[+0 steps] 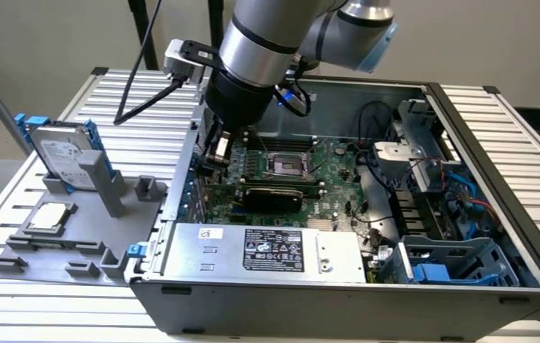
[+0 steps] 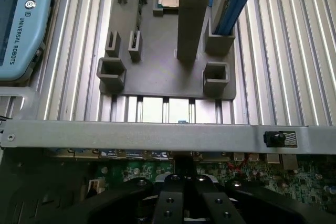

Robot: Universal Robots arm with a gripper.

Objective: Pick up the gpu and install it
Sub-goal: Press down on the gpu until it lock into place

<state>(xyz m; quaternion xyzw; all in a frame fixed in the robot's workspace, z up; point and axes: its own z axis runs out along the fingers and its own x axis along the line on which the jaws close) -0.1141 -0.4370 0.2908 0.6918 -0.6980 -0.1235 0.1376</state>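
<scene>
On the ribbed metal table (image 1: 70,107) (slatted) sits a computer case (image 1: 346,300).

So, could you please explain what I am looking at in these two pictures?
A robot arm works over an open computer case. One picture comes from a camera off the arm; the other from a camera on its wrist, looking past the claw. The claw is shut, low inside the case over the motherboard; I see nothing clearly held. A black card, seemingly the gpu, sits on the motherboard. Beside the case, a grey holder carries a hard drive with blue rails and a processor chip.
</scene>
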